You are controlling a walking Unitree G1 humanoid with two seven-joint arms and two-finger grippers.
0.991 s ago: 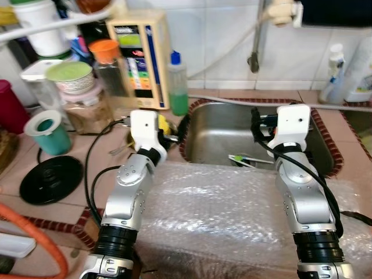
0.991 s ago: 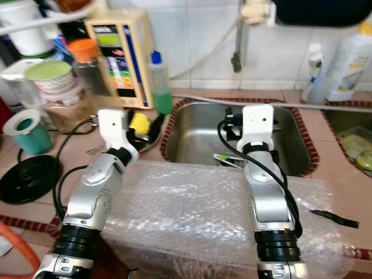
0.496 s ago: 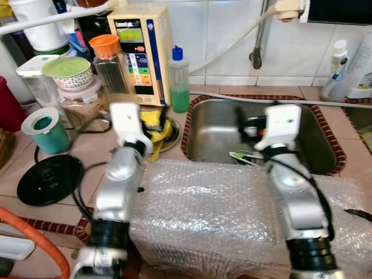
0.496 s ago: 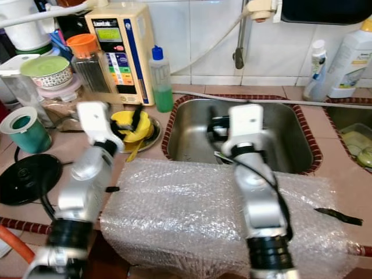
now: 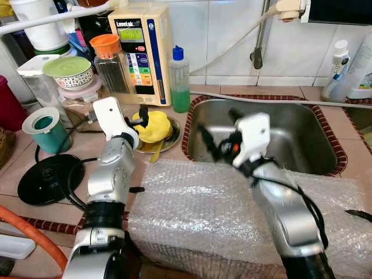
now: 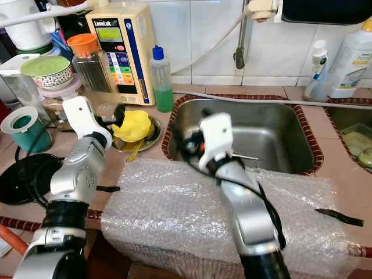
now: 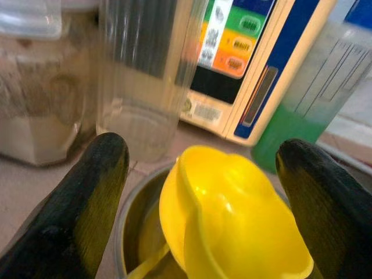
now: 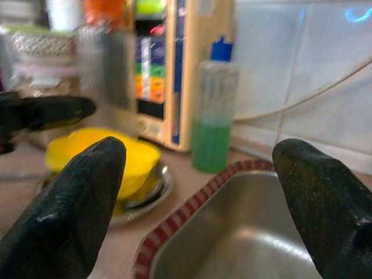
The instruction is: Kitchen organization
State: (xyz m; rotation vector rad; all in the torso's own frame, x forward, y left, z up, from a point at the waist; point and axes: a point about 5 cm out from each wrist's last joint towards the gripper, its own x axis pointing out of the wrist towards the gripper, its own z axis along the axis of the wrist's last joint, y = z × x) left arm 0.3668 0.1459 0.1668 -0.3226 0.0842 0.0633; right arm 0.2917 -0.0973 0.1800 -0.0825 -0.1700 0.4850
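Note:
A yellow plastic cup (image 5: 152, 125) lies tipped in a small steel bowl (image 5: 172, 131) on the tiled counter, left of the sink (image 5: 290, 139). My left gripper (image 5: 135, 119) is open right at it; in the left wrist view the cup (image 7: 232, 215) sits between the two black fingertips (image 7: 93, 197). Pointing left over the sink's near-left corner, my right gripper (image 5: 216, 129) is open and holds nothing. In the right wrist view the yellow cup (image 8: 110, 157) lies a short way ahead of it.
A bubble-wrapped bundle (image 5: 203, 209) lies across the counter's front under both arms. Behind the bowl stand a green soap bottle (image 5: 179, 81), a beige appliance (image 5: 142, 52) and jars (image 5: 110, 58). A teal cup (image 5: 46, 131) and a black disc (image 5: 49, 177) are at the left.
My right gripper has swung left from over the sink and now points toward the green soap bottle. The left gripper stays by the yellow cup. The camera has also shifted.

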